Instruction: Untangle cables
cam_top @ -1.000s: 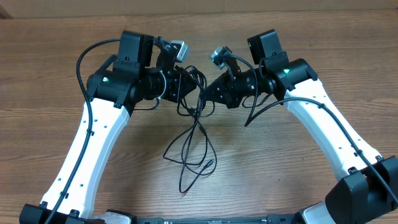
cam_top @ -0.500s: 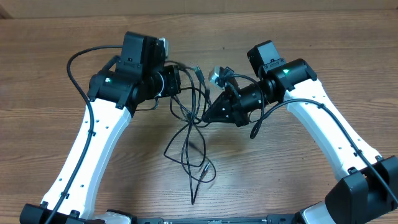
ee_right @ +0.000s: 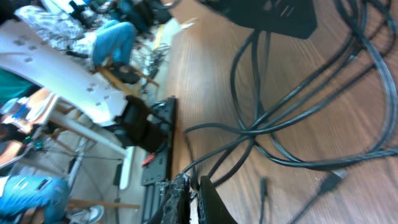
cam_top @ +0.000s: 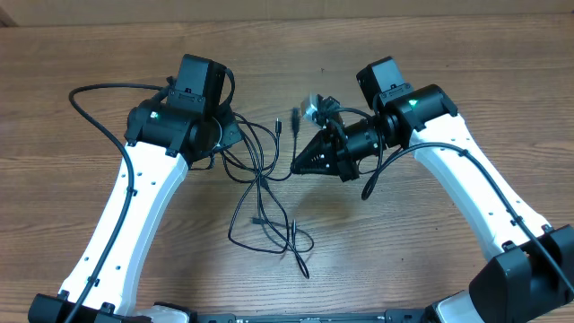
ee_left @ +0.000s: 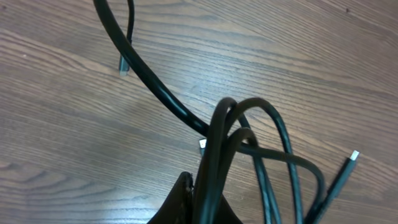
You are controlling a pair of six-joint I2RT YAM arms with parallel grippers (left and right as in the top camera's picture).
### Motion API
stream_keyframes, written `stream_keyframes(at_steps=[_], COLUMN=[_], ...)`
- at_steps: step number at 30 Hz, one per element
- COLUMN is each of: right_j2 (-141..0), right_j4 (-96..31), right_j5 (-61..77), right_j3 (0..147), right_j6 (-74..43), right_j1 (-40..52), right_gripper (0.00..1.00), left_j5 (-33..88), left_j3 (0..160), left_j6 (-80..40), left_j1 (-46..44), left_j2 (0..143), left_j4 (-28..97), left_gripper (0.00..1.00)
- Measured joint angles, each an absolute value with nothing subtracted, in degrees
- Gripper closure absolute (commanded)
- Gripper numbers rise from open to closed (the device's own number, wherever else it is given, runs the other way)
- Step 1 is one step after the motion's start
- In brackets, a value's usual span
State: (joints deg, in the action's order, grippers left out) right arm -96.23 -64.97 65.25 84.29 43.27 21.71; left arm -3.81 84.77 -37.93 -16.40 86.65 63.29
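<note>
Since a second ago: the two claws, then almost nose to nose, have drawn apart, and the dangling loops have spread lower over the bench [cam_top: 90, 54].
Overhead, cables: the cables [cam_top: 261, 193] lie mid-bench between the arms. Their long axis runs from the gap between the claws back toward the robot's base, with the loose tail pointing that way.
Overhead, left claw: the left claw [cam_top: 235, 136] is clenched on strands at the tangle's upper left.
Overhead, right claw: the right claw [cam_top: 296, 167] is clenched on a strand. The knot lies just off its tip on the left-arm side, so this claw looks the nearer.
Left wrist, grip: the left claw [ee_left: 193, 208] is closed, with cables [ee_left: 214, 143] arching out of it in several loops away from the camera. One plug [ee_left: 124, 65] rests on the wood well beyond.
Right wrist, grip: the right claw [ee_right: 189, 196] is closed and a thin strand rises from its tip. The crossing of the cables [ee_right: 273, 134] lies ahead of it.
Likely turn: a sideways pull, across the bundle's length.
</note>
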Motion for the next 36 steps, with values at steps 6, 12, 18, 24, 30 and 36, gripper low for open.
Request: stream_keyframes(at_steps=[6, 12, 18, 24, 30, 36], right_j2=[-96.2, -96.2, -96.2, -96.2, -96.2, -96.2], right_j4=[-61.2, -54.0, -50.8, -50.5, -50.4, -51.2], right_j5=[54.9, 48.3, 46.2, 46.0, 44.9, 44.4], right_j3=[84.3, 84.3, 84.3, 84.3, 84.3, 84.3], right_j6=[37.5, 36.5, 37.8, 39.8, 40.4, 40.3], right_j1=[20.8, 20.8, 21.1, 23.4, 23.6, 23.6], right_gripper=[0.3, 0.22, 0.23, 0.58, 0.94, 0.96], left_j5=[5.5, 16.6, 25.4, 32.6, 34.4, 34.5], left_j3=[84.8, 84.8, 84.8, 84.8, 84.8, 84.8], left_j6=[-25.0, -9.7, -4.1, -3.2, -3.4, -3.5], left_j1=[-16.4, -16.4, -16.4, -16.4, -16.4, -16.4], left_j2=[86.7, 86.7, 86.7, 86.7, 86.7, 86.7], left_j4=[62.2, 62.1, 61.3, 60.0, 60.0, 60.0], left_gripper=[0.96, 0.96, 0.96, 0.96, 0.96, 0.96])
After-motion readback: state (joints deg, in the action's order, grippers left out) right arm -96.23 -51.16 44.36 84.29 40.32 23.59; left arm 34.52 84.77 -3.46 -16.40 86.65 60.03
